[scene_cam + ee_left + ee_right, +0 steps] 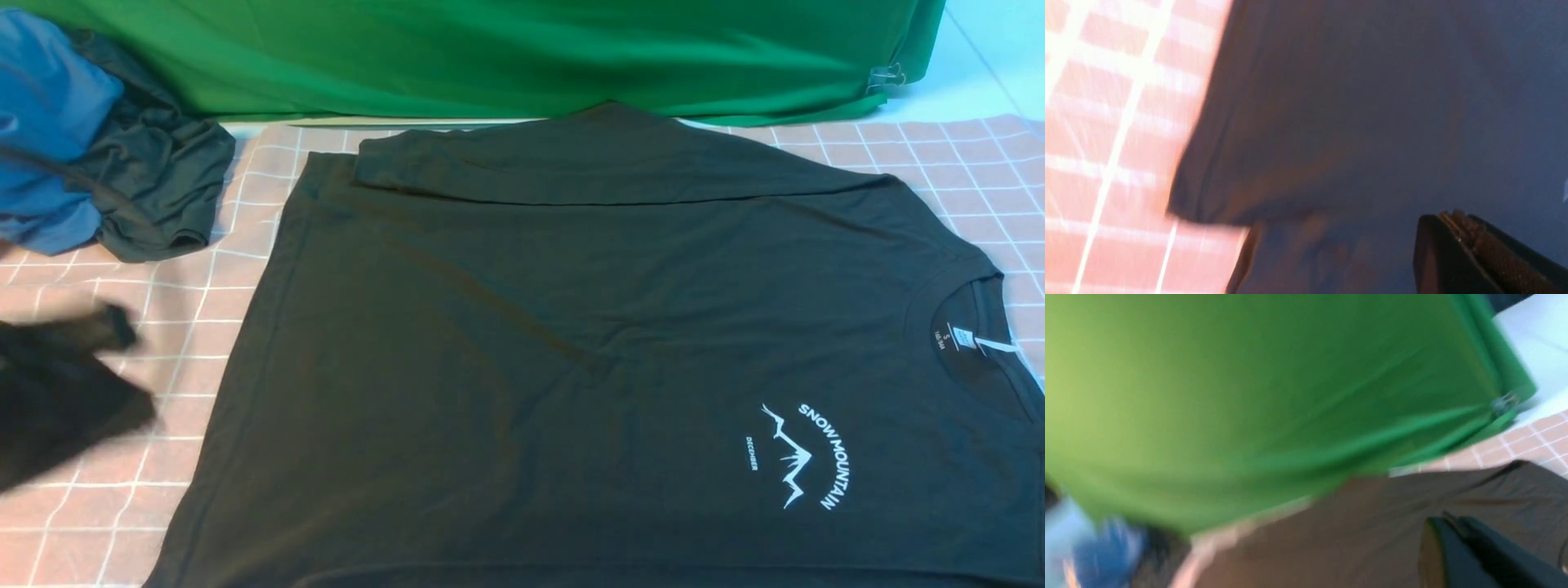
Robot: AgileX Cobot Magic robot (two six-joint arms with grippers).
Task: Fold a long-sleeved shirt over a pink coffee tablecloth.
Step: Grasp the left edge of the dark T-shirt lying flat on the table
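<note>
The black long-sleeved shirt (571, 343) lies flat on the pink coffee tablecloth (971, 155), collar and white neck label to the right and the white "SNOW MOUNTAIN" print near the front right. One sleeve is folded across its far edge. My left gripper (121, 325) is a blurred dark shape over the tablecloth, just left of the shirt's hem. In the left wrist view the left gripper (1453, 216) is shut above the shirt (1372, 102) with nothing between its fingers. My right gripper (1447, 519) is shut over the shirt (1372, 522) with nothing in it, and is out of the front view.
A plain green cloth (522, 57) hangs along the back, with a metal clip (886, 77) at its right end. A smaller dark garment (159, 180) is bunched with blue cloth (49, 106) at the far left corner.
</note>
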